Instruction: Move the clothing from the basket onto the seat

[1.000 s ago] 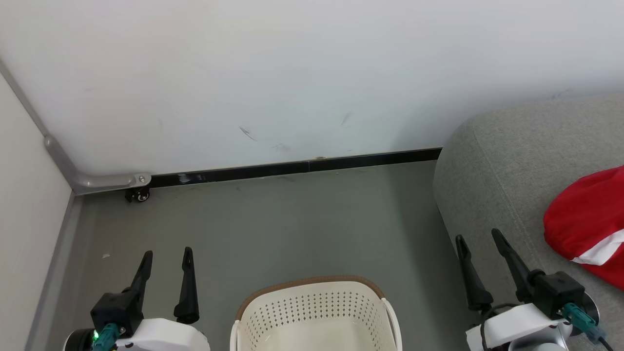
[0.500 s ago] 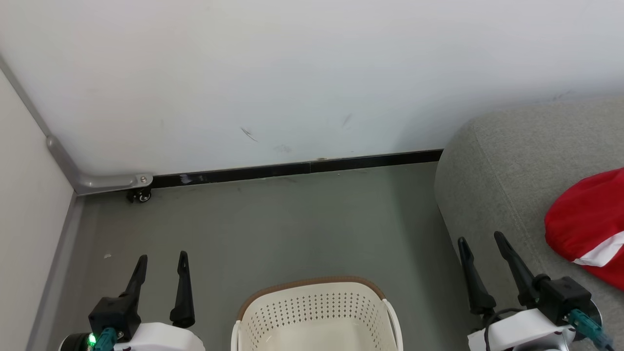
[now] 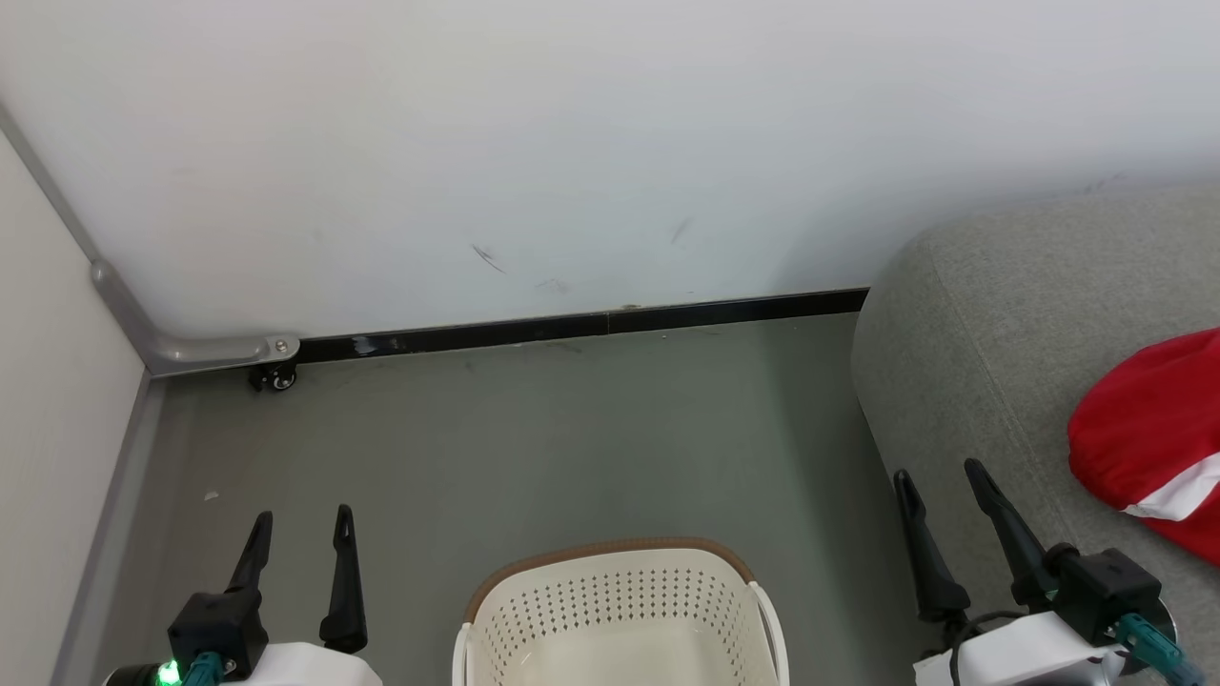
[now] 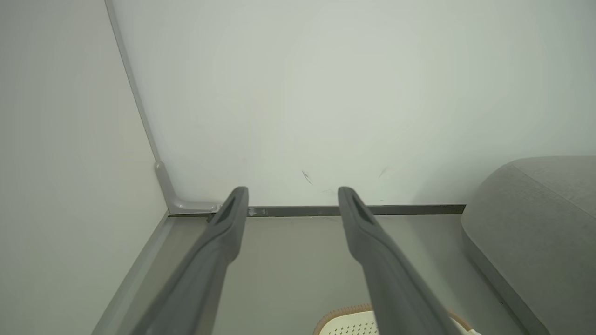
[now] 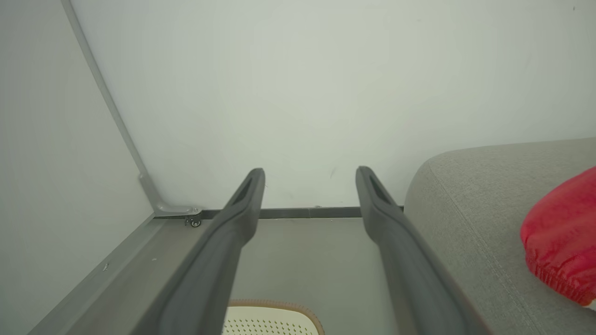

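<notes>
Left tool [image 3: 303,514], right tool [image 3: 935,469] agape — clothing [image 3: 1148,419] on seat [image 3: 972,314]

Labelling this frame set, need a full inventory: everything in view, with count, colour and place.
clothing: one garment showing, red with white trim, on the seat at the right edge, partly cut off
basket: one, cream with brown rim, on the floor at bottom centre; the part that shows holds nothing
seat: one, light grey, right side
floor: grey
wall: white, scuffed, straight ahead
skirting strip: one, black, at the wall's foot
corner rail: one, grey, left corner
caster wheel: one, black, under the rail's end
left gripper: dark, open, empty, lower left
right gripper: dark, open, empty, lower right by the seat
</notes>
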You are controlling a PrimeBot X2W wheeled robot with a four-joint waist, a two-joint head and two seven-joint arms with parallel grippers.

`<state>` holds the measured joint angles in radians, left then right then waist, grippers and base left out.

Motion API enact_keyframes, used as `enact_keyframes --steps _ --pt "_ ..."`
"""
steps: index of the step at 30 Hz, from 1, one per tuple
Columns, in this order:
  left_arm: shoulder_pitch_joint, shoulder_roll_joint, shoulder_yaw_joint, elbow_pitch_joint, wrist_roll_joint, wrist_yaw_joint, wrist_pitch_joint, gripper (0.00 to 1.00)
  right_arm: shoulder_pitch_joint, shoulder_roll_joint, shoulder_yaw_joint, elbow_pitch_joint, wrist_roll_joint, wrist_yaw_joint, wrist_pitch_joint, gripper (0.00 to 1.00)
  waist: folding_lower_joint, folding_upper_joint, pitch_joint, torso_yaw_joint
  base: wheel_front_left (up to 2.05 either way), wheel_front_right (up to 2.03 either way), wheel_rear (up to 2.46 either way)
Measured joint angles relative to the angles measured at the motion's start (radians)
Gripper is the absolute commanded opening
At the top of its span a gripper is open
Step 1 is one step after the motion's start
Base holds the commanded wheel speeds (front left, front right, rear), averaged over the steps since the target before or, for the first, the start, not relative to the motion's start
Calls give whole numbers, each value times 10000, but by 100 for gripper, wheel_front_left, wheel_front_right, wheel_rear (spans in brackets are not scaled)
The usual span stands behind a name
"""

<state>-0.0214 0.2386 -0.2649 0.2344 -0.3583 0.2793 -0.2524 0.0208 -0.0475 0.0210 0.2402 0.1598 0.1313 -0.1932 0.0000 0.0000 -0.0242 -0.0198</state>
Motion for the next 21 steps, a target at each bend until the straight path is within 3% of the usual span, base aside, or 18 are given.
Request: enact_keyframes --steps 21 --pt "2 25 35 142 222 25 0 100 210 4 94 -265 196 0 174 100 0 0 -73 -7 0 0 0"
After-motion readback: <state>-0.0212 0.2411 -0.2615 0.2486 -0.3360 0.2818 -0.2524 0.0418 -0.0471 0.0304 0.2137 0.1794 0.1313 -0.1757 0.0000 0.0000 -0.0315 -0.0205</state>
